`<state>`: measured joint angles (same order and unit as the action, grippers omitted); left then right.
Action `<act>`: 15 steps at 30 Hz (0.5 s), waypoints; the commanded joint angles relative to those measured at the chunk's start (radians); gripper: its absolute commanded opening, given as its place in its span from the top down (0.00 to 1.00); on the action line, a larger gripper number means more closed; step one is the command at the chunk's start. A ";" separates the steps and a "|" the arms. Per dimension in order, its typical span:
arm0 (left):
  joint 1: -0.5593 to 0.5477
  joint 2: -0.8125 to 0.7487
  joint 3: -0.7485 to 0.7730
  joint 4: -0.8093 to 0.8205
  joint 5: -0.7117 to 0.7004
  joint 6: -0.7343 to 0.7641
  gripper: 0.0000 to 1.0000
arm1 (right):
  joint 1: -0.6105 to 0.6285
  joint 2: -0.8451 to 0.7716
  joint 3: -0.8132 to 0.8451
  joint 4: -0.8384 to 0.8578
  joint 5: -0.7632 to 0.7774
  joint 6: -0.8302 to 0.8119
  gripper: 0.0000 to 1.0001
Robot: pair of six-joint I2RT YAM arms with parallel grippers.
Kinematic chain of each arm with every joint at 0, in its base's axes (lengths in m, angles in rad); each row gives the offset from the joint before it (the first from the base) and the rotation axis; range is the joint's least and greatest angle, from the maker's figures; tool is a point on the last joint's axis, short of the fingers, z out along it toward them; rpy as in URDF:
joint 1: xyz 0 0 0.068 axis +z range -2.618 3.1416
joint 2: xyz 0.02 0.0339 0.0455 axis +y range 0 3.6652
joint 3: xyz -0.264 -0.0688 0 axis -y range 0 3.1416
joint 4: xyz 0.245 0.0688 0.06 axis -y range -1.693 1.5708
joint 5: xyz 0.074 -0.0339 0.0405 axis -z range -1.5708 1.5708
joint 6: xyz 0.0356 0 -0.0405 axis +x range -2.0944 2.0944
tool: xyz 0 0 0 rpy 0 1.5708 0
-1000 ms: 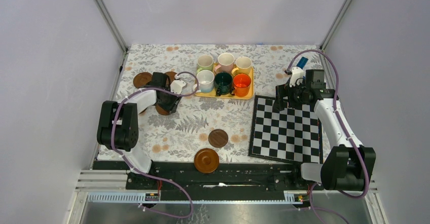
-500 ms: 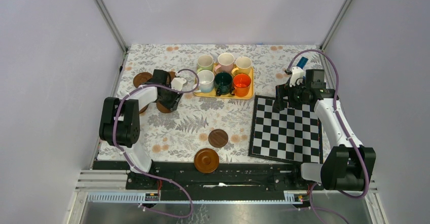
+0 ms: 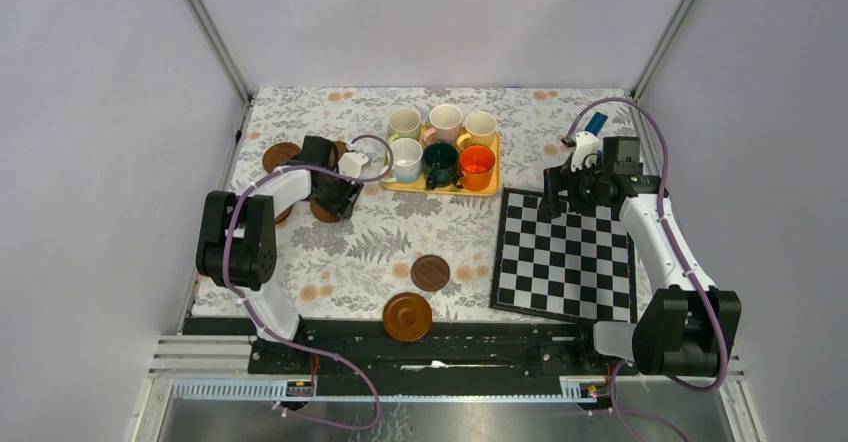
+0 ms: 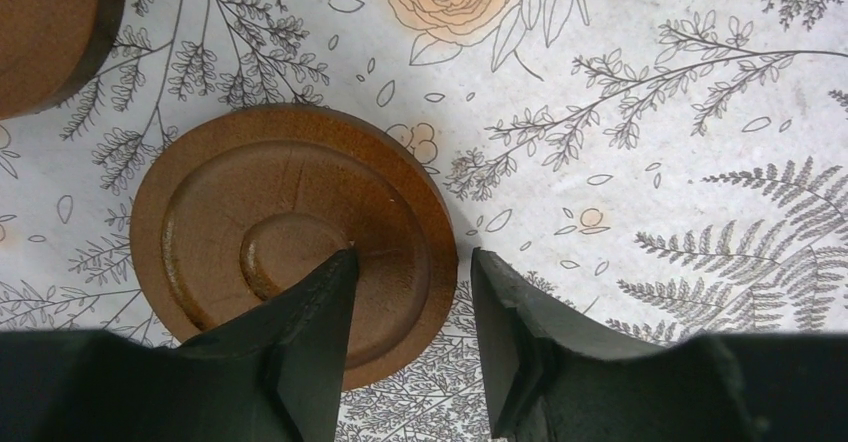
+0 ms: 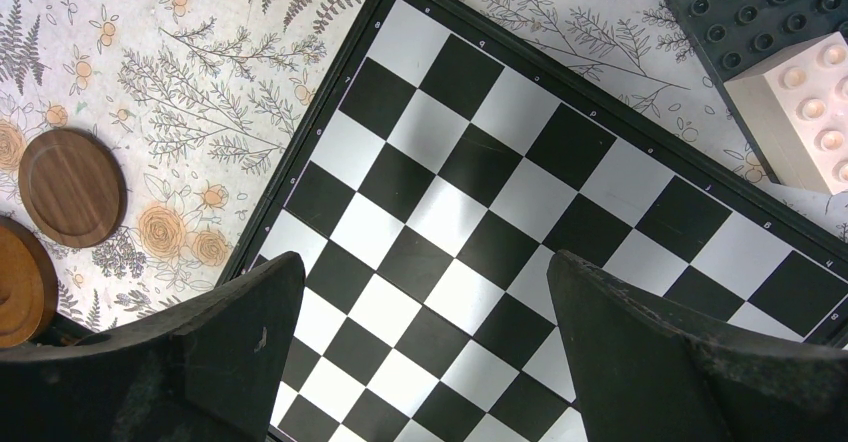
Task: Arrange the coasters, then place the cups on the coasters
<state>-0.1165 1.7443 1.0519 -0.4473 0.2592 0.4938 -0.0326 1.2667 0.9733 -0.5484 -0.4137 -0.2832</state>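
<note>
**Mia:** What is the left claw (image 4: 412, 262) doing?

**Tom:** Its two fingers are apart, and it holds nothing. A round brown coaster (image 4: 270, 212) lies flat on the flowery cloth (image 4: 650, 82), right under the claw. One finger (image 4: 320, 312) is over the coaster, close to its middle ring. The other finger is just past the coaster's edge, over the cloth. So the rim sits between the two fingers.

**Mia:** Are there more coasters?

**Tom:** Yes. Another coaster (image 4: 45, 32) peeks in ahead of that claw, off to one side. Two more coasters (image 5: 70, 187) lie on the cloth, off to the side of the right claw (image 5: 425, 262).

**Mia:** Where are the cups (image 3: 440, 147)?

**Tom:** All six stand on a yellow tray (image 3: 420, 188). The tray is between the two claws and a bit farther back. No claw touches it.

**Mia:** And the right claw?

**Tom:** It is wide open and empty. It hangs over the black-and-white board (image 5: 500, 192). Some toy bricks (image 5: 800, 112) lie ahead of it, past the board's edge.
</note>
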 commanded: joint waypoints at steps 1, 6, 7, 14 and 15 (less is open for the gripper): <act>-0.008 -0.073 0.047 -0.073 0.053 -0.018 0.50 | 0.005 -0.007 0.028 0.010 -0.027 0.001 0.02; -0.008 -0.159 0.106 -0.131 0.069 -0.023 0.45 | 0.005 -0.008 0.024 0.009 -0.033 0.001 0.02; -0.008 -0.175 0.114 -0.142 0.072 -0.022 0.44 | 0.005 -0.010 0.024 0.009 -0.033 0.000 0.02; -0.086 -0.296 0.079 -0.262 0.148 0.056 0.42 | 0.005 -0.011 0.022 0.011 -0.032 -0.001 0.02; -0.128 -0.321 0.050 -0.273 0.142 0.067 0.41 | 0.005 -0.012 0.022 0.013 -0.032 0.001 0.02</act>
<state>-0.1448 1.5108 1.1507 -0.6308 0.3416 0.4995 -0.0326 1.2667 0.9733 -0.5480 -0.4141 -0.2832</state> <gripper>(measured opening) 0.579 0.985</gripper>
